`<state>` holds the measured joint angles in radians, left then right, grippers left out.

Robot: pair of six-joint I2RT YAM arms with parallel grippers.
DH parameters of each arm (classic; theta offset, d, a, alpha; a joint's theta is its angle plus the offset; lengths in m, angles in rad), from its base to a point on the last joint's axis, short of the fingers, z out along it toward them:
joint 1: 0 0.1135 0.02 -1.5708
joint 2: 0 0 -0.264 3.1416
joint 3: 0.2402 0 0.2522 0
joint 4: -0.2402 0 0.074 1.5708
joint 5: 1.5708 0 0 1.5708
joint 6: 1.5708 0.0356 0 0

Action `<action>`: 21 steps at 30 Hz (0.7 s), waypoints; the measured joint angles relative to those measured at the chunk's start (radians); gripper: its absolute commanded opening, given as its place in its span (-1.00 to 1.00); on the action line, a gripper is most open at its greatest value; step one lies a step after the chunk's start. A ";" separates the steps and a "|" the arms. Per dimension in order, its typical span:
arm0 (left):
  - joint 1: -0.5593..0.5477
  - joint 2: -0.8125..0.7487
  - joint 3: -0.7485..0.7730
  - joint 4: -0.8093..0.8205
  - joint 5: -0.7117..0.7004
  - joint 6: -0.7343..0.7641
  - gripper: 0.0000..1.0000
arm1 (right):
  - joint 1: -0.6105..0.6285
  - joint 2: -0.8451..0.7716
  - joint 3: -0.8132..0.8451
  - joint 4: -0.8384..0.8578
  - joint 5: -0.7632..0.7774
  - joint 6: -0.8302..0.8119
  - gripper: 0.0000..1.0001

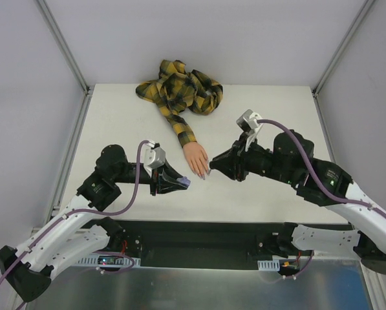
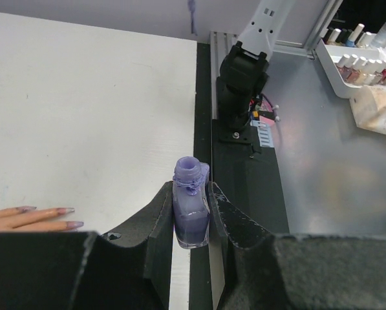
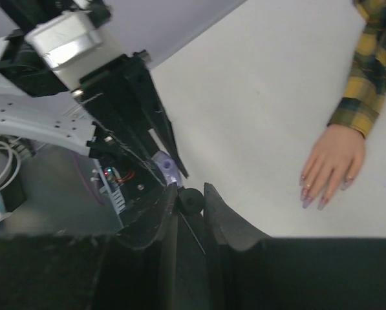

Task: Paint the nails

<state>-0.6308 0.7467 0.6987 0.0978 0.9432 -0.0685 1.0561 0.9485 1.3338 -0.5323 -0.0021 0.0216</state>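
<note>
Nails found at middle of surface. Mannequin hand laid with long axis far-to-near, fingertips toward near edge. Right jaws, closed on what is judged brush cap, nearer, just right of nails. Left jaws clamped on open bottle, just left.

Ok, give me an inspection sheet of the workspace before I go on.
Surface: white table.
Job's things: hand lying flat in a plaid sleeve; nails pinkish-purple; purple bottle uncapped, polish smeared round its neck.
Clutter: nothing seen.
Grippers: left gripper shut on the bottle; right gripper shut on a black cap, close to the fingertips; brush not clear.
Cables: a purple cable along each arm, apart from the hand.
Surroundings: white walls; tray of polish bottles beyond the table's near edge.
</note>
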 measured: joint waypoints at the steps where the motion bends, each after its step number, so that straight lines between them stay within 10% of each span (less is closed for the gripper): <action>1: -0.005 -0.003 0.000 0.000 0.006 0.004 -1.00 | 0.013 0.010 0.024 -0.004 -0.023 -0.001 -0.99; 21: -0.025 -0.028 0.000 0.002 0.052 0.020 -1.00 | 0.131 0.243 0.171 0.000 -0.132 -0.035 -0.99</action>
<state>-0.6556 0.7185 0.6987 0.0998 0.9955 -0.0486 1.1873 1.1915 1.5047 -0.5320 -0.1345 -0.0132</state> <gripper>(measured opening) 0.207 0.205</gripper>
